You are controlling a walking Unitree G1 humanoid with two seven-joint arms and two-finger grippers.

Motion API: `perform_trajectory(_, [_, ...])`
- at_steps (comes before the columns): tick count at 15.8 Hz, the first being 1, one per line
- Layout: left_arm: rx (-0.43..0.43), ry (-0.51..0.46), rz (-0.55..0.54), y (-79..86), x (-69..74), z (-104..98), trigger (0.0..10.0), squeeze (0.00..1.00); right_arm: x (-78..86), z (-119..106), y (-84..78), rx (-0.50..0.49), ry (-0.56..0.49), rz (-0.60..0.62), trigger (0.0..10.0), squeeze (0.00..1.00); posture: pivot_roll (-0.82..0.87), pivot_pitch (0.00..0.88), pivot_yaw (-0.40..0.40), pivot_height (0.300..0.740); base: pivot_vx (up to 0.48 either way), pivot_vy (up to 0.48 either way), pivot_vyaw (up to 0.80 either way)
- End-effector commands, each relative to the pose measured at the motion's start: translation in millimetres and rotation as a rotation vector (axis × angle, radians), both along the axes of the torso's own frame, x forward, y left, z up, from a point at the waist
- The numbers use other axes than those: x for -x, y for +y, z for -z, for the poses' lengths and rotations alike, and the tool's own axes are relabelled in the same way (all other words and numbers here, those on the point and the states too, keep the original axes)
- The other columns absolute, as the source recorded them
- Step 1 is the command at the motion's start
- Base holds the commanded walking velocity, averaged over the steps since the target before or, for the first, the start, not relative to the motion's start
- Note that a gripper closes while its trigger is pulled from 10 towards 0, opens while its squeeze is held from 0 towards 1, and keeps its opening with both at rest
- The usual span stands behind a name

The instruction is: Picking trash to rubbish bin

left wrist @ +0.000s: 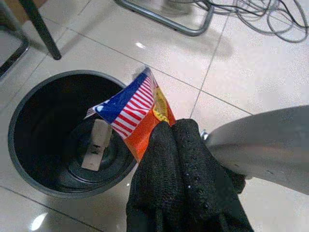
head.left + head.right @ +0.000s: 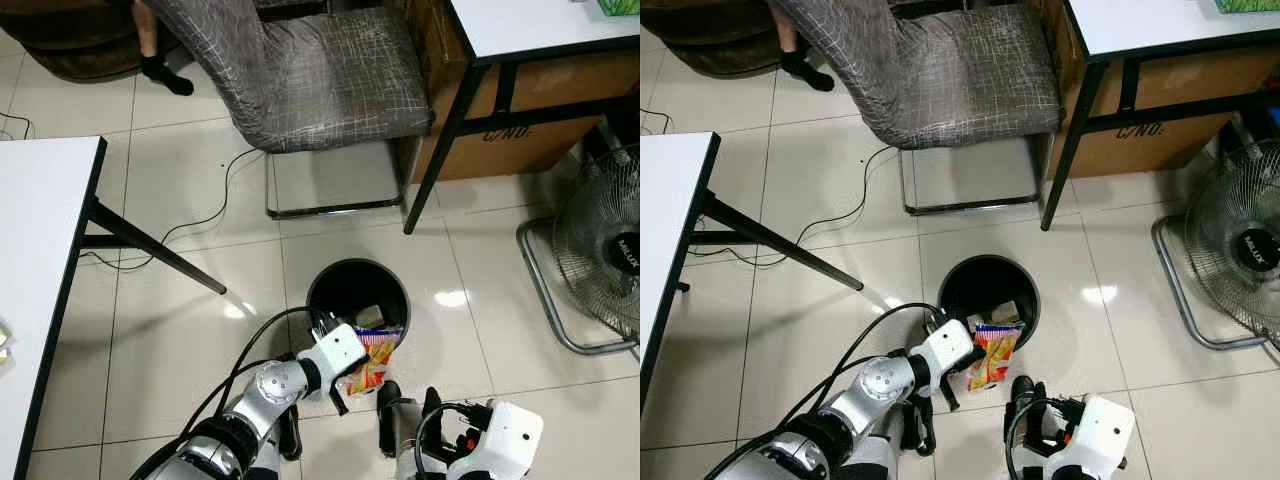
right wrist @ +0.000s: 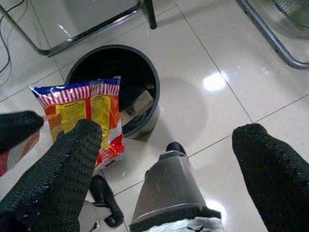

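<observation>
Snack bag [image 2: 989, 357]: orange-yellow with a red-white striped, blue-cornered top, crumpled, upright, hanging over the bin's near rim. Bin [image 2: 953, 283]: round, black, open, upright on tile floor, pale scrap lying at the bottom.

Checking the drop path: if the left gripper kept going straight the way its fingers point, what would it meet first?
Likely the floor. The left gripper, shut on the snack bag, points past the bin's near rim, at the open floor, with the bag's top already over the opening. Depth is unclear, so it might touch the rim before clearing it.
</observation>
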State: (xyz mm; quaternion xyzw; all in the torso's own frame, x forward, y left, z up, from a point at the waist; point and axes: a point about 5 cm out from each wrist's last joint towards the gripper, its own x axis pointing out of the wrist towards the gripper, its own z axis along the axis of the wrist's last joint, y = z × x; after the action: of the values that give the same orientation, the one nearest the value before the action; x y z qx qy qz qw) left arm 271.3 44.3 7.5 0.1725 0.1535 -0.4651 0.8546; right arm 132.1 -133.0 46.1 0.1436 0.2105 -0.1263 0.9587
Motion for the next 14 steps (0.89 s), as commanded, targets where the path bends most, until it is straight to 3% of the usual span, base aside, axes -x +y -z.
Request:
perform_trajectory(1, [-0.012,0.039,-0.026,5.0,4.3,8,10.0,0.00,-4.9,-5,19.2,-0.079,-0.016,-0.013,10.0,1.00,-0.09,0.380,0.097,0.740,0.000,0.000,0.00])
perform_trajectory(6, [0.006,0.035,-0.070,16.4,-3.3,4,10.0,0.00,-18.3,-6,17.8,-0.064,-0.034,-0.055,10.0,1.00,-0.06,0.353,0.082,0.740,0.000,0.000,0.00])
perform_trajectory(11, [0.019,0.042,-0.053,7.9,2.0,6,10.0,0.00,-24.0,-5,18.7,-0.053,-0.037,-0.080,10.0,1.00,-0.06,0.345,0.080,0.740,0.000,0.000,0.00])
perform_trajectory(14, [0.035,0.031,-0.063,6.9,-4.0,0,10.0,0.00,-26.0,-4,18.2,-0.049,-0.038,-0.083,10.0,1.00,-0.05,0.332,0.078,0.740,0.000,0.000,0.00])
